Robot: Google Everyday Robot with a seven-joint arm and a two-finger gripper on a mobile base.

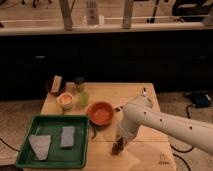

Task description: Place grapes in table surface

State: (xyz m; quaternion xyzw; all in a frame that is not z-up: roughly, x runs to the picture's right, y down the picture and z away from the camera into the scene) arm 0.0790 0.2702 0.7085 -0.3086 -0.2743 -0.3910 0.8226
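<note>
Jaws clasp grapes [118, 148] over table surface [125, 95], beside bowl [101, 113] and tray [80, 151].

Green tray [55, 124], left; orange bowl [101, 113] just beside.

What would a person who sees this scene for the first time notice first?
The large white robot arm extends in from the right, its hand low at the small bunch of dark reddish-brown grapes near the front of the light tan wooden tabletop. Left of it are a round orange bowl and a green rectangular tray.
</note>
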